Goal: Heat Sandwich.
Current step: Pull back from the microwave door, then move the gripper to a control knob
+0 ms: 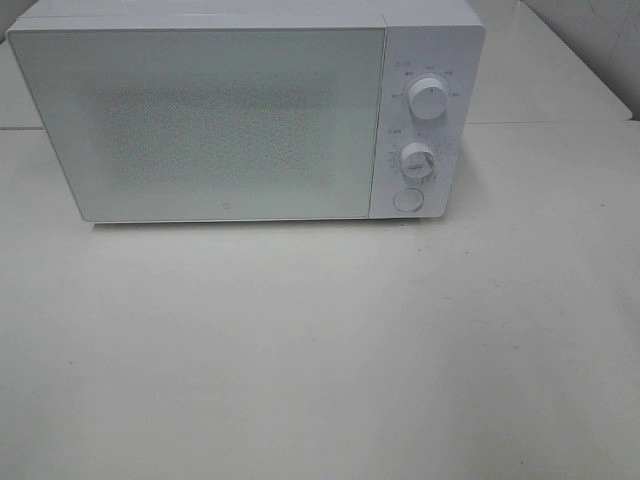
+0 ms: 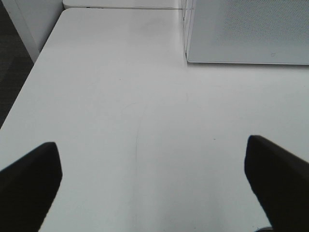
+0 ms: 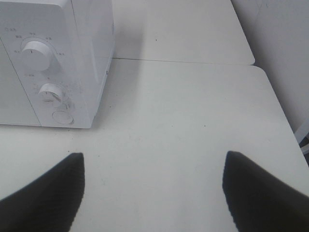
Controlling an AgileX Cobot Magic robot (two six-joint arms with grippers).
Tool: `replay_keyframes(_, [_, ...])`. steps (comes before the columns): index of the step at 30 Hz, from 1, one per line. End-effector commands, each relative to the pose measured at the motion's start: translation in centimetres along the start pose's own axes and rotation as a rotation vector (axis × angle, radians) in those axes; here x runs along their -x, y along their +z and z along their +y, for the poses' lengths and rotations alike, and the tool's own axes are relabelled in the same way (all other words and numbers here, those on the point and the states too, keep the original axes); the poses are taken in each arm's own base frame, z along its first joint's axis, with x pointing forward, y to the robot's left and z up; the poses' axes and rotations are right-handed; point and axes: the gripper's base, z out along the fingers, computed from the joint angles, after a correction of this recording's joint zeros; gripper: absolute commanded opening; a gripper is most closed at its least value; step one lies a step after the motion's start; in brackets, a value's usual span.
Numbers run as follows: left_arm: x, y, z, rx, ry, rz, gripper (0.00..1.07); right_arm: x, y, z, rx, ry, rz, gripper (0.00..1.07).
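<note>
A white microwave [image 1: 200, 120] fills the upper part of the exterior high frame, its frosted door [image 1: 210, 125] shut. On the control panel at its right are an upper dial [image 1: 428, 99], a lower dial [image 1: 418, 160] and a round button [image 1: 407, 199]. The white table [image 1: 320, 350] spreads across the lower frame. The left gripper [image 2: 152, 147] and the right gripper [image 3: 153, 158] both stand spread wide over the tabletop, pinching nothing. Where the sandwich is cannot be told: no view shows it
</note>
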Motion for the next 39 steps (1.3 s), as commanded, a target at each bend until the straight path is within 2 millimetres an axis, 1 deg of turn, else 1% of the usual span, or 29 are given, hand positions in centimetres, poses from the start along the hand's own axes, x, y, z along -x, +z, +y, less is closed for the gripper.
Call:
replay_keyframes(1, [-0.1, -0.3, 0.0, 0.003, -0.001, -0.03, 0.98, 0.8, 1.1, -0.1, -0.006, 0.011, -0.03, 0.76])
replay_keyframes(2, [-0.1, -0.3, 0.0, 0.003, -0.001, -0.03, 0.98, 1.0, 1.9, -0.1, -0.004, 0.01, -0.024, 0.76])
replay_keyframes(3, [-0.1, -0.3, 0.0, 0.003, -0.001, -0.03, 0.98, 1.0, 2.4, -0.1, -0.004, 0.01, -0.022, 0.76])
replay_keyframes(4, [-0.1, -0.3, 0.0, 0.003, -0.001, -0.03, 0.98, 1.0, 2.4, -0.1, -0.004, 0.01, -0.022, 0.76])
replay_keyframes(7, [-0.1, -0.3, 0.0, 0.003, -0.001, -0.03, 0.98, 1.2, 4.0, 0.0, -0.001, 0.009, -0.014, 0.76])
replay_keyframes(10, [-0.1, -0.3, 0.0, 0.003, -0.001, -0.03, 0.98, 1.4, 4.7, 0.0, 0.001, 0.008, -0.019, 0.76])
replay_keyframes(11, [-0.1, -0.3, 0.0, 0.003, -0.001, -0.03, 0.98, 1.5, 5.6, 0.0, 0.002, 0.008, -0.031, 0.76])
replay_keyframes(13, [-0.1, -0.3, 0.0, 0.003, -0.001, -0.03, 0.98, 1.6, 5.8, 0.0, 0.003, 0.013, -0.043, 0.76])
replay_keyframes(15, [-0.1, -0.3, 0.0, 0.003, -0.001, -0.03, 0.98, 1.9, 7.0, 0.0, 0.006, 0.049, -0.066, 0.76])
replay_keyframes(17, [-0.1, -0.3, 0.0, 0.003, -0.001, -0.03, 0.98, 2.0, 7.6, 0.1, 0.008, 0.071, -0.078, 0.76])
replay_keyframes(18, [-0.1, -0.3, 0.0, 0.003, -0.001, -0.03, 0.98, 2.0, 7.6, 0.1, 0.008, 0.071, -0.078, 0.76])
replay_keyframes(20, [-0.1, -0.3, 0.0, 0.003, -0.001, -0.03, 0.98, 2.0, 8.5, 0.1, 0.012, 0.109, -0.086, 0.76])
replay_keyframes(24, [-0.1, -0.3, 0.0, 0.003, -0.001, -0.03, 0.98, 1.9, 9.5, 0.2, 0.017, 0.101, -0.098, 0.76])
replay_keyframes(26, [-0.1, -0.3, 0.0, 0.003, -0.001, -0.03, 0.98, 1.4, 10.2, 1.0, 0.053, 0.069, -0.143, 0.76])
replay_keyframes(29, [-0.1, -0.3, 0.0, 0.003, -0.001, -0.03, 0.98, 0.8, 10.5, 1.6, 0.076, 0.045, -0.18, 0.76])
replay_keyframes(31, [-0.1, -0.3, 0.0, 0.003, -0.001, -0.03, 0.98, -0.3, 11.0, 2.6, 0.107, 0.038, -0.22, 0.76])
replay_keyframes(33, [-0.1, -0.3, 0.0, 0.003, -0.001, -0.03, 0.98, -0.6, 11.1, 2.8, 0.108, 0.03, -0.235, 0.76])
replay_keyframes(34, [-0.1, -0.3, 0.0, 0.003, -0.001, -0.03, 0.98, -1.2, 11.3, 3.5, 0.116, 0.008, -0.256, 0.76])
replay_keyframes(36, [-0.1, -0.3, 0.0, 0.003, -0.001, -0.03, 0.98, -1.8, 11.5, 4.1, 0.116, -0.003, -0.282, 0.76])
replay_keyframes(38, [-0.1, -0.3, 0.0, 0.003, -0.001, -0.03, 0.98, -2.0, 11.5, 4.2, 0.108, -0.008, -0.296, 0.76])
replay_keyframes(39, [-0.1, -0.3, 0.0, 0.003, -0.001, -0.03, 0.98, -2.5, 11.7, 4.7, 0.099, -0.016, -0.312, 0.76])
